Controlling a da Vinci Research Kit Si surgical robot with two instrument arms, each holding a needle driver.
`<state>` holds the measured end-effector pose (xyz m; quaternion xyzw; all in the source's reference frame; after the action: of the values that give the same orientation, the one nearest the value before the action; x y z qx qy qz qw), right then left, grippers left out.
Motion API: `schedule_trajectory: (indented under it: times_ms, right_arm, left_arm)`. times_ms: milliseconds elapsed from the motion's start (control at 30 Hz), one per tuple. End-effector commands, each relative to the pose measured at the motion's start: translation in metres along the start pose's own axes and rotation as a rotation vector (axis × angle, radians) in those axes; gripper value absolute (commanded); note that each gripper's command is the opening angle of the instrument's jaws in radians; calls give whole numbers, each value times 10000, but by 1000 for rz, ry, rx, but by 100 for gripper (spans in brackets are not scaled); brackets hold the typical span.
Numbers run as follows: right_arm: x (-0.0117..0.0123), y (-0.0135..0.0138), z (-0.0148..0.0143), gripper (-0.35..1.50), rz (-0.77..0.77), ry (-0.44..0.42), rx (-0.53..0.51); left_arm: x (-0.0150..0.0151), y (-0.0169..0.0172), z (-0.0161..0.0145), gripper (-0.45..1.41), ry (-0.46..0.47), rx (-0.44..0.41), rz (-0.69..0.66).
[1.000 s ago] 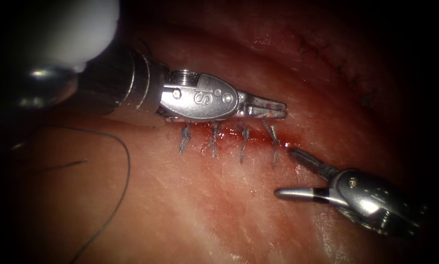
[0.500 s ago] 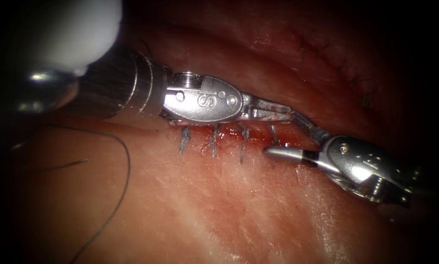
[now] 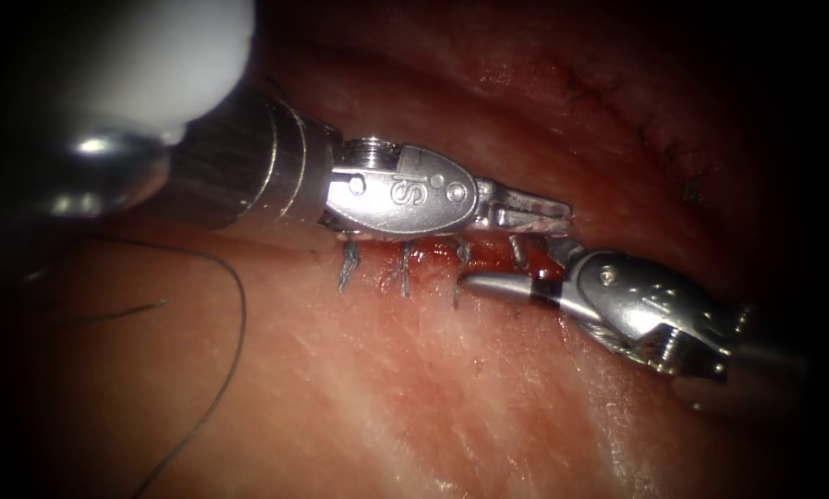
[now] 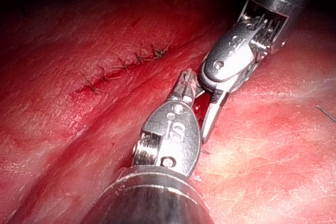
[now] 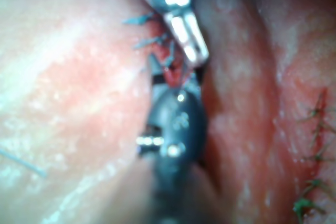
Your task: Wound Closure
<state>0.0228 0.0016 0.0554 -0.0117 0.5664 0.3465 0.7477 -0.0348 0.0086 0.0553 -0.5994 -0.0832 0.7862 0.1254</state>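
Four blue stitches (image 3: 403, 268) cross the cut (image 3: 432, 251) in the tissue (image 3: 386, 388), and both pincers meet at its right end, over a patch of red fluid (image 3: 536, 268). The left pincer (image 3: 534, 208) lies along the cut's upper edge with its jaws pressed together; whether anything sits between them cannot be told. The right pincer (image 3: 516, 268) stands wide: one jaw reaches leftward just below the cut, beside the rightmost stitches, while the other angles up to touch the left tool's tip. I cannot make out the needle, nor anything held in the right jaws. In the left wrist view the two tools, left pincer (image 4: 188, 85) and right pincer (image 4: 212, 111), also meet tip to tip. The left tool's wrist plate carries the letters "IS". A loose thread (image 3: 234, 333) curves over the tissue well left of the cut, where the ground lies open. An older stitched line (image 3: 636, 120) runs on the far right, well apart from both tools.
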Motion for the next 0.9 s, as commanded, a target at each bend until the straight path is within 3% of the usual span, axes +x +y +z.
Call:
schedule_trajectory:
  times_ms: [33, 733, 900]
  right_arm:
    - [-6, -4, 11, 148, 3, 2, 3]
    - [-4, -4, 33, 146, 6, 8, 16]
    - [-2, -3, 32, 131, 8, 16, 25]
  left_arm:
    - [-6, 3, 7, -45, 0, -3, -1]
    - [-6, 5, 11, -45, 12, -15, -3]
    - [-6, 5, 13, -45, 13, -15, -3]
